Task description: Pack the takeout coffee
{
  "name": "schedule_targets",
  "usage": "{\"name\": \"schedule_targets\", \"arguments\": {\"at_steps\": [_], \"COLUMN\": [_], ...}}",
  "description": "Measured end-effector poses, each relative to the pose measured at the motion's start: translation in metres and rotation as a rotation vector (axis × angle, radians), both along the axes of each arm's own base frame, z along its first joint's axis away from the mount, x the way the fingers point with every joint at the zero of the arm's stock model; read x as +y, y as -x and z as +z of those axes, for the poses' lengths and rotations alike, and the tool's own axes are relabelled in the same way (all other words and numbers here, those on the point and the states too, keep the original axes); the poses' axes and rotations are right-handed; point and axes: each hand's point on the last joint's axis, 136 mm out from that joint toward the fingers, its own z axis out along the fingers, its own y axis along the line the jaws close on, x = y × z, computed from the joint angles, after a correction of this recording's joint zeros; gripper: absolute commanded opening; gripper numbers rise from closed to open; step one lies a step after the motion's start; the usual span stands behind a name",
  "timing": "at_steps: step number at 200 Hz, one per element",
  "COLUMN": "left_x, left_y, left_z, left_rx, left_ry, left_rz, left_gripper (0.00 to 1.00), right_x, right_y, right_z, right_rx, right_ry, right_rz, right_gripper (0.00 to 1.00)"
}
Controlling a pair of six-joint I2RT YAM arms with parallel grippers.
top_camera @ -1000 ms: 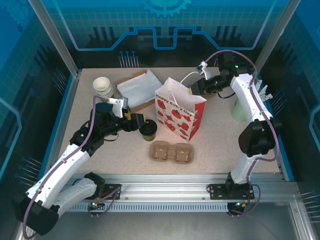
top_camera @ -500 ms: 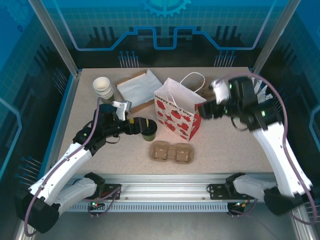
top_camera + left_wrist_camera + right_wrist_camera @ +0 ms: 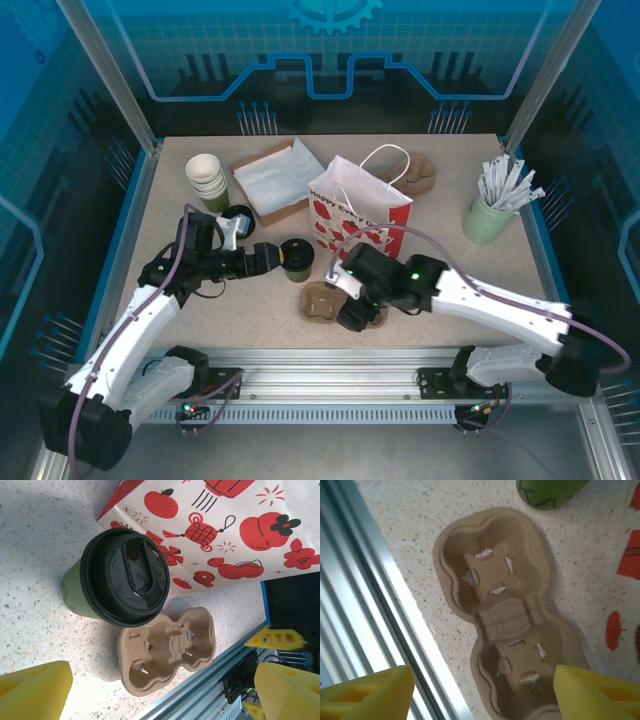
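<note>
The takeout coffee (image 3: 297, 258), an olive-green cup with a black lid (image 3: 125, 580), stands upright on the table just left of the strawberry-print bag (image 3: 362, 225). My left gripper (image 3: 262, 259) is open to the cup's left. Its yellow fingers (image 3: 32, 690) are spread wide and the cup sits ahead of them, untouched. A brown two-cup carrier (image 3: 330, 303) lies flat in front of the bag. My right gripper (image 3: 352, 312) hovers over the carrier (image 3: 500, 615), open, with its yellow fingertips (image 3: 595, 692) either side of the carrier's nearer cell. The cup's green base (image 3: 547, 492) shows beyond the carrier.
A stack of white paper cups (image 3: 207, 175) and a brown tray of white napkins (image 3: 278, 180) sit at the back left. A pale green cup of white sticks (image 3: 488, 218) stands at the right, and another brown carrier (image 3: 415, 172) lies behind the bag. The metal rail (image 3: 330, 375) borders the front edge.
My left gripper opened and came lower, left of the cup. My right arm swung from the bag's handle at the back right to low over the carrier, with its jaws wider apart.
</note>
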Motion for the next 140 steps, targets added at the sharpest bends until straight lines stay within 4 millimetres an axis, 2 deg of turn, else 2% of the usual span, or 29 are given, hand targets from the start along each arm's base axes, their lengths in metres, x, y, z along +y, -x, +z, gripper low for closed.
{"name": "schedule_targets", "arguments": {"at_steps": [21,36,51,79,140], "left_x": [0.003,0.004,0.005,0.008,0.011], "left_y": [0.003,0.004,0.004,0.004,0.003], "left_z": [-0.001,-0.001,0.000,0.000,0.001], "left_rx": [0.002,-0.009,-0.017,-0.030,-0.056], "left_ry": [-0.015,-0.028,-0.033,-0.048,-0.070], "left_rz": [0.005,0.004,0.004,0.010,0.017], "left_gripper": [0.93,0.92,0.91,0.91,0.91], "right_x": [0.005,0.005,0.006,0.000,0.005], "right_y": [-0.007,-0.008,-0.009,-0.025,-0.036], "right_z": [-0.029,-0.041,-0.044,-0.046,-0.052], "right_rx": [0.036,0.050,0.072,0.083,0.032], "right_ry": [0.077,0.110,0.109,0.098,0.083], "right_rz": [-0.026,-0.017,0.004,0.045,0.281], "right_gripper": [0.71,0.70,0.68,0.68,0.62]}}
